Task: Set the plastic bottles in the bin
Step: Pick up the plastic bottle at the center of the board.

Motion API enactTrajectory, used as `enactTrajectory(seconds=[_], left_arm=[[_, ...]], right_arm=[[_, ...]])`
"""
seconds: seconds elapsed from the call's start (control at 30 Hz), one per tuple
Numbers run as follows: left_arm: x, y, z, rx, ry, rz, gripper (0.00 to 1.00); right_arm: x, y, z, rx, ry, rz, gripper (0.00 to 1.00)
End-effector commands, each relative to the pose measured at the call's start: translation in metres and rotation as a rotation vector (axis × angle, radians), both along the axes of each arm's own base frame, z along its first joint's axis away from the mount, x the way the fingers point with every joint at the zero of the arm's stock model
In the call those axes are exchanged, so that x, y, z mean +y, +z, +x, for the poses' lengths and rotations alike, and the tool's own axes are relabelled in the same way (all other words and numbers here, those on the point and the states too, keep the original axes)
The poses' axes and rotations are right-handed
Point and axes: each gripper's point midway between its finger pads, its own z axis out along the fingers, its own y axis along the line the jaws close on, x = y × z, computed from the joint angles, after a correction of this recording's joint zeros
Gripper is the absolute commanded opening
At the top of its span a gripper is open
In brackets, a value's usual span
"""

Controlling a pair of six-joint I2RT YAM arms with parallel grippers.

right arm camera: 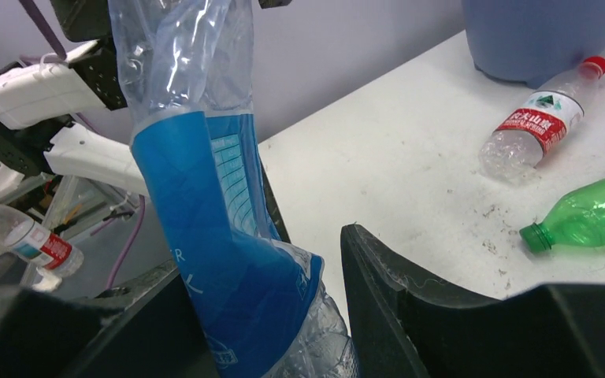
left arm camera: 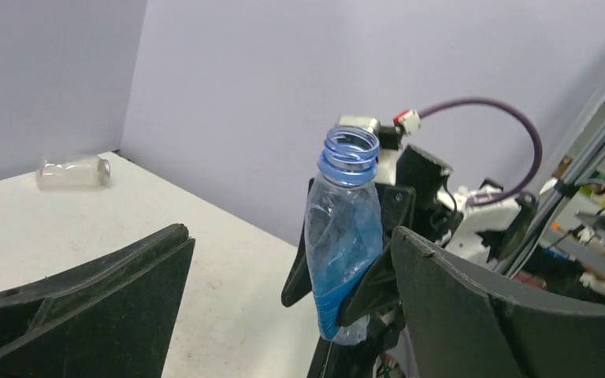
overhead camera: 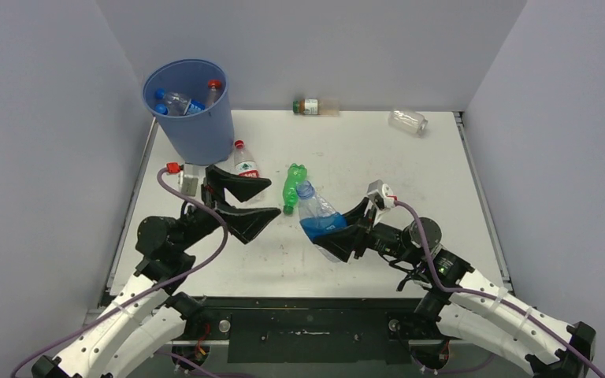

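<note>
My right gripper (overhead camera: 334, 233) is shut on a crumpled clear bottle with a blue label (overhead camera: 321, 216), held up off the table with its open neck toward the left arm. In the right wrist view the bottle (right arm camera: 205, 189) stands between the jaws of that gripper (right arm camera: 264, 260). My left gripper (overhead camera: 272, 199) is open and empty just left of it, and the left wrist view looks past that gripper (left arm camera: 291, 236) at the bottle (left arm camera: 345, 228). The blue bin (overhead camera: 193, 118) at the back left holds bottles (overhead camera: 175, 101).
A red-labelled bottle (overhead camera: 244, 164) lies by the bin's base and a green bottle (overhead camera: 292, 187) beside it. At the back edge lie a brown bottle (overhead camera: 309, 106) and a clear one (overhead camera: 408, 120). Grey walls close in the table (overhead camera: 441, 205).
</note>
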Motion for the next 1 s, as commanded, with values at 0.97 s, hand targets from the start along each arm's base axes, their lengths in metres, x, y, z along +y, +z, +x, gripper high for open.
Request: enactTrajectory(seconds=[0.97], left_arm=[[-0.046,0.042,0.023,-0.100,0.140,-0.072,0.87]], right_arm=[[0.013,0.018,0.012,0.012,-0.048,0.230,0.31]])
